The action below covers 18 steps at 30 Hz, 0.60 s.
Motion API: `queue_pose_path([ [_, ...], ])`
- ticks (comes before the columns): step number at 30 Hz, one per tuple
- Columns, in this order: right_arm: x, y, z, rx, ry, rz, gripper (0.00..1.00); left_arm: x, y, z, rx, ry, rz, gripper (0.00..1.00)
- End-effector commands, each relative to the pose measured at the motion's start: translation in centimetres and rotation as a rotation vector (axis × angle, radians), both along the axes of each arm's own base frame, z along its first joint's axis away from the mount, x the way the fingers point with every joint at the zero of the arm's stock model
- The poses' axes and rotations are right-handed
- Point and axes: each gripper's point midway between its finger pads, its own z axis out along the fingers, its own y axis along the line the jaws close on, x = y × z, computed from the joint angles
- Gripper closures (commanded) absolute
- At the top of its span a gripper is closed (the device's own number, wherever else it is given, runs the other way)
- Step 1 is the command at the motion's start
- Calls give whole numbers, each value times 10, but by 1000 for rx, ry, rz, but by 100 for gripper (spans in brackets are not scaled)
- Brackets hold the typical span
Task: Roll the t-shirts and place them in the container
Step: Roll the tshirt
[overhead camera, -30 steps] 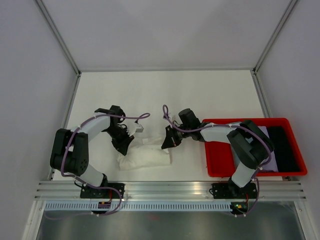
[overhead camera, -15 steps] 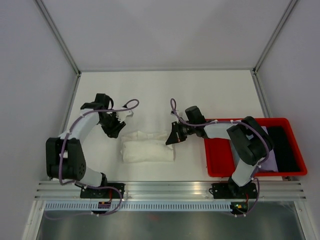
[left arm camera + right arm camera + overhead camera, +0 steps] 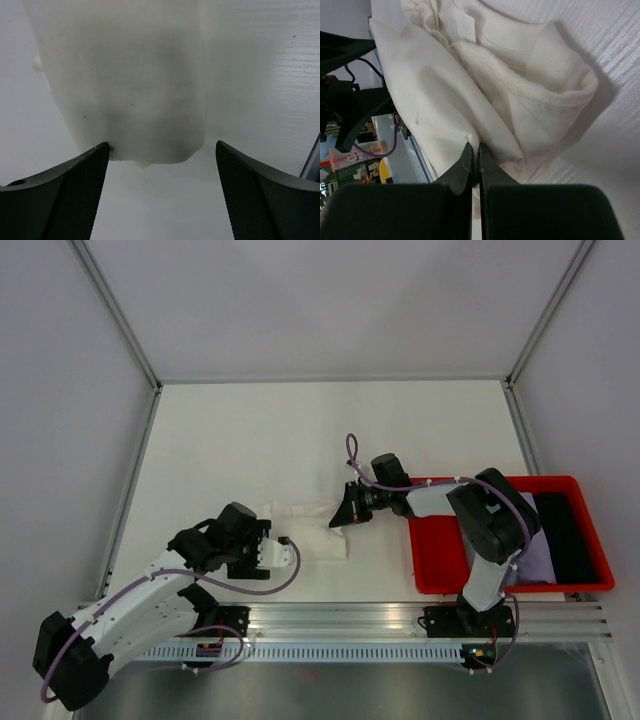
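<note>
Clearance: far half of the table (image 3: 330,430) is open.
Shirt (image 3: 318,530) blocks near-edge centre; bin (image 3: 437,562) fills near right corner; right arm (image 3: 430,498) spans between.

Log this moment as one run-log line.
t-shirt: bundled on table | left gripper: open, at its left end | right gripper: shut, at its right end

t-shirt (image 3: 315,535) soft matt cloth, table (image 3: 300,430) matt w/ fine grain, bin (image 3: 560,586) smooth glossy plastic, rail (image 3: 340,615) brushed metal
</note>
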Motion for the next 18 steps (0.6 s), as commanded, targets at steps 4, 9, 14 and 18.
queue_pose_path([
  [4,8,1,-12,-13,41,-43,100,-1,-2,-5,21,1,51,7],
  [9,7,-1,-14,-44,48,-27,100,-13,-2,-24,33,79,63,12],
  [14,8,2,-12,-38,59,-18,98,-5,9,-43,86,29,115,16],
  [18,6,-2,-9,-50,29,2,81,-3,18,-57,131,20,130,28],
])
